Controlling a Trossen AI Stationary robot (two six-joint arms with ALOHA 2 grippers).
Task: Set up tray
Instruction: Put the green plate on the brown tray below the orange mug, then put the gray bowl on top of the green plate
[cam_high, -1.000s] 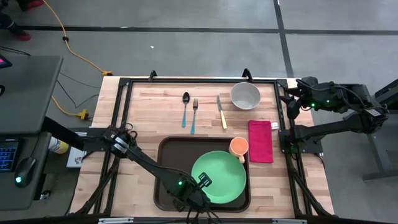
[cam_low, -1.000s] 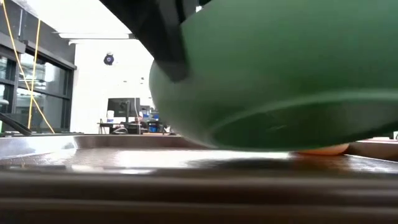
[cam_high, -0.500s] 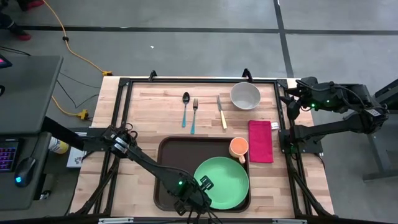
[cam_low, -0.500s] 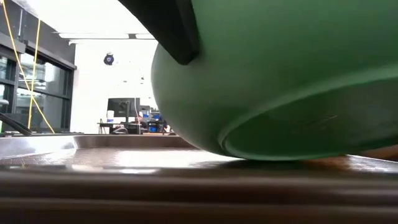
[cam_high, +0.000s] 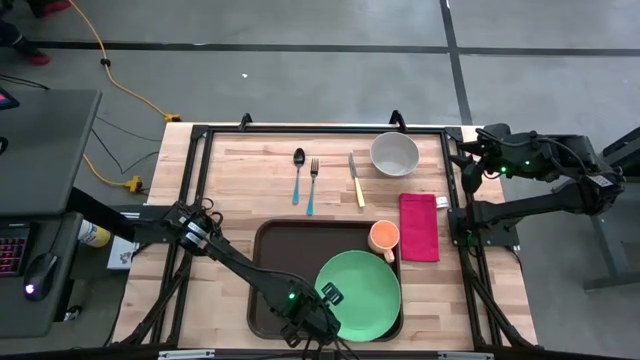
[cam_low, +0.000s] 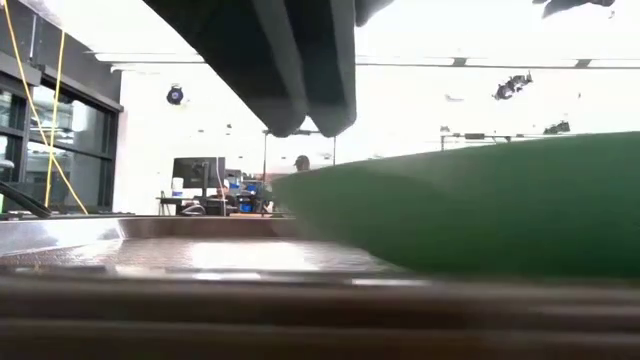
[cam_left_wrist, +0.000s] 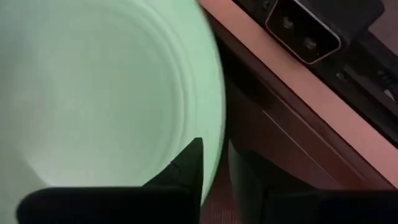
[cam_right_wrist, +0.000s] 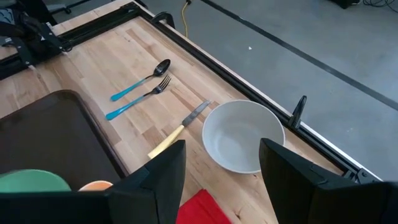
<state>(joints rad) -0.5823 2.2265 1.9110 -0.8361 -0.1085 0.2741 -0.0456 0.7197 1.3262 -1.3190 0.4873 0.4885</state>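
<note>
High view: left hand (cam_high: 328, 297) over tray (cam_high: 275, 270), straddling green plate (cam_high: 365, 290) rim.

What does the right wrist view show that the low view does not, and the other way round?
Only the right wrist view: white bowl, spoon, fork, knife, and the open right end effector. Only the low view: the left end effector above the plate, and the room behind. Both: green plate and brown tray.

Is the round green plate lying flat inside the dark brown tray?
Yes. The round green plate lies level inside the dark brown tray; the low view shows its rim horizontal.
</note>
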